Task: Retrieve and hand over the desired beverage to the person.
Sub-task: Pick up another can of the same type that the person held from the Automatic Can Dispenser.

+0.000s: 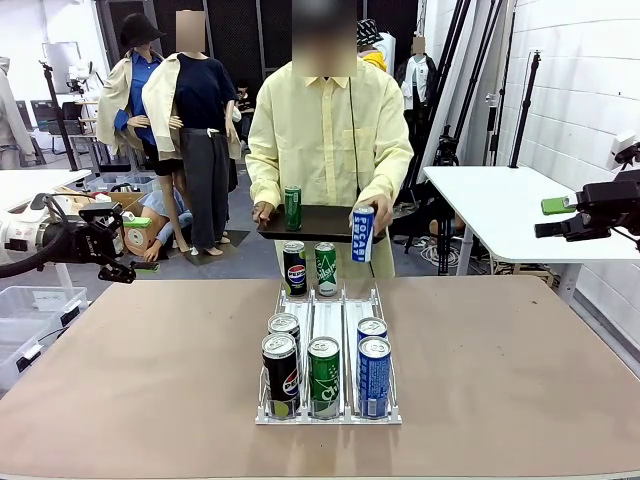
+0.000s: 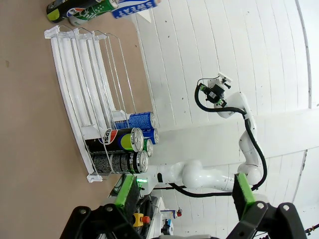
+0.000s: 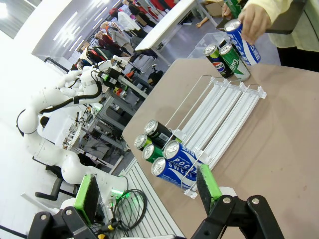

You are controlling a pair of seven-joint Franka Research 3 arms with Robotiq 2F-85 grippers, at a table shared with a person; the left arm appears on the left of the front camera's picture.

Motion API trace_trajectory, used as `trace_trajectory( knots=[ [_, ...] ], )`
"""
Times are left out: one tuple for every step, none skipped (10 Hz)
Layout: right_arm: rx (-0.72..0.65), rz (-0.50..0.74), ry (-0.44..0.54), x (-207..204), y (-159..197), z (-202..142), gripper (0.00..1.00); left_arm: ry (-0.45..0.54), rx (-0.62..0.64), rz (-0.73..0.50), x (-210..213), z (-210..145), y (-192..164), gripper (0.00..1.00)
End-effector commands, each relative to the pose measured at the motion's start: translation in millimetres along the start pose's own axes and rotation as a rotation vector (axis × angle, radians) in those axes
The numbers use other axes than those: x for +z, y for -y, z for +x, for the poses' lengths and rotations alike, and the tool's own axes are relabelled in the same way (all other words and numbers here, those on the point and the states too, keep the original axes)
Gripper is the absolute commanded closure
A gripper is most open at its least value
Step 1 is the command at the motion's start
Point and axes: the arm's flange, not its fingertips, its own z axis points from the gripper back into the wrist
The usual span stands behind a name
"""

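Observation:
A white wire rack [image 1: 331,312] lies mid-table. Several beverage cans stand at its near end: a black Pepsi [image 1: 280,375], a green can [image 1: 323,377] and a blue can [image 1: 374,376] in front. A Pepsi [image 1: 294,268] and a green can [image 1: 326,268] stand at its far end. The person [image 1: 325,130] holds a black tray [image 1: 318,224] carrying a green can [image 1: 292,207], and grips a blue Pocari Sweat can [image 1: 363,233] in one hand. My left gripper [image 1: 118,262] [image 2: 184,194] and right gripper [image 1: 548,229] [image 3: 148,194] hover open, far off the table's sides. Which beverage is desired I cannot tell.
The brown table [image 1: 150,370] has free room on both sides of the rack. A white side table [image 1: 490,200] stands behind at the right, and boxes and stands crowd the floor at the left. In the left wrist view the right arm [image 2: 234,107] shows farther off.

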Motion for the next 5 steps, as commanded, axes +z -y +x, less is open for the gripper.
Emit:
trace_trajectory(
  knots=[
    [-0.003,0.011,0.008,-1.2,-1.2,1.4,0.0,0.002,-0.007,0.005,0.4,-0.4,3.6,0.0],
    [-0.003,0.011,0.008,-1.2,-1.2,1.4,0.0,0.002,-0.007,0.005,0.4,-0.4,3.6,0.0],
    [-0.003,0.011,0.008,-1.2,-1.2,1.4,0.0,0.002,-0.007,0.005,0.4,-0.4,3.6,0.0],
    [-0.003,0.011,0.008,-1.2,-1.2,1.4,0.0,0.002,-0.007,0.005,0.4,-0.4,3.6,0.0],
    [-0.003,0.011,0.008,-1.2,-1.2,1.4,0.0,0.002,-0.007,0.005,0.4,-0.4,3.6,0.0]
  ],
)
